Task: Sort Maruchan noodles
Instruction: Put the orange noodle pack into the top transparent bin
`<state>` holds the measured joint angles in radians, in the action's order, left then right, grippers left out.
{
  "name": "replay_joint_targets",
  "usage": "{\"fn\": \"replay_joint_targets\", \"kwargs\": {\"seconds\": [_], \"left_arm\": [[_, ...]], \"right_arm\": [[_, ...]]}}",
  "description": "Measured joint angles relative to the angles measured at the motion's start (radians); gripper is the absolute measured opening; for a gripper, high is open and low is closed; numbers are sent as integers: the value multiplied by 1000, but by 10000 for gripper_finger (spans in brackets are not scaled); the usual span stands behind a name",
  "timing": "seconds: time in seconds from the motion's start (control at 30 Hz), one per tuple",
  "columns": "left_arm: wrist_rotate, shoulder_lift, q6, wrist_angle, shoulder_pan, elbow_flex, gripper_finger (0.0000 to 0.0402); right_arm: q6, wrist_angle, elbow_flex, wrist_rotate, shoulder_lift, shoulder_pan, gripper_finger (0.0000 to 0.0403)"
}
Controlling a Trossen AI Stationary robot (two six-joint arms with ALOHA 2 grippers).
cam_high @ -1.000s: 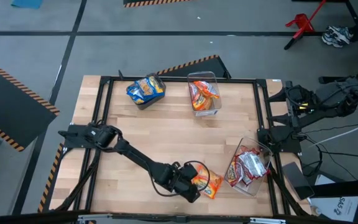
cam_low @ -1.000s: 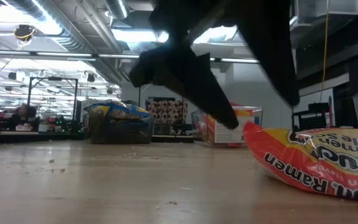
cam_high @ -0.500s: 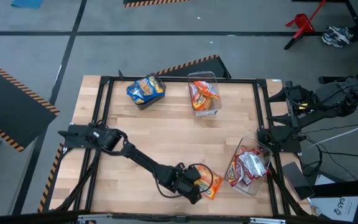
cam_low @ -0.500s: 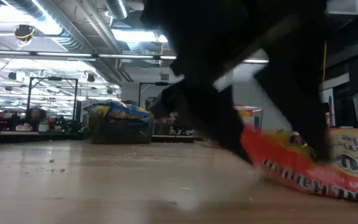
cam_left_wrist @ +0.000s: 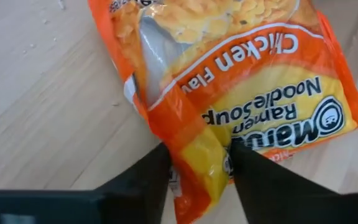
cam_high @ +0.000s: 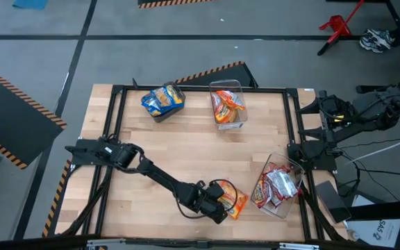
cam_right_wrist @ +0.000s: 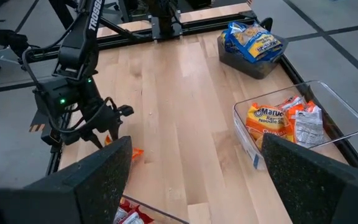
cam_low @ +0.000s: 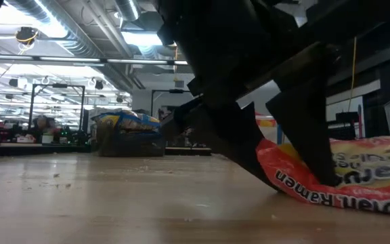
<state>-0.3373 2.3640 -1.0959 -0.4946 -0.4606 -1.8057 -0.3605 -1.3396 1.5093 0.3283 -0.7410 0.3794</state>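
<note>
Risk: slip | my left gripper [cam_left_wrist: 197, 163] pinches only the crimped end of the flat orange-and-yellow plastic noodle packet [cam_left_wrist: 229, 81] near the wooden table [cam_high: 179, 149] front edge | film may tear free on lift | right gripper [cam_right_wrist: 191, 165] spread, idle at right edge

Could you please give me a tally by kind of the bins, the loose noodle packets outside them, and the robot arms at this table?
Bins: 3 (bin of blue packets, bin of orange packets, bin of red packets)
Loose packets: 1 (loose orange packet)
Robot arms: 2 (left arm, right arm)
Total: 6
</note>
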Motion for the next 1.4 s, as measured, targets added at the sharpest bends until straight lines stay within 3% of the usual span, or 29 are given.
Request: {"fn": "replay_joint_targets", "kwargs": {"seconds": [0.3,0.63,0.9,1.17,1.4], "left_arm": [[-37,8,-103,45,23,3,19],[-78,-16,-186,34,21,-19,18],[-112,-22,-131,-17,23,-186,17],[-130,-24,-128,-298,24,-406,17],[-254,-29,-6,-331,38,-552,17]], "right_arm": [[22,-4,0,0,0,0,347],[25,4,0,1,0,0,347],[25,5,0,2,0,0,347],[26,6,0,3,0,0,347],[26,6,0,3,0,0,347]]}}
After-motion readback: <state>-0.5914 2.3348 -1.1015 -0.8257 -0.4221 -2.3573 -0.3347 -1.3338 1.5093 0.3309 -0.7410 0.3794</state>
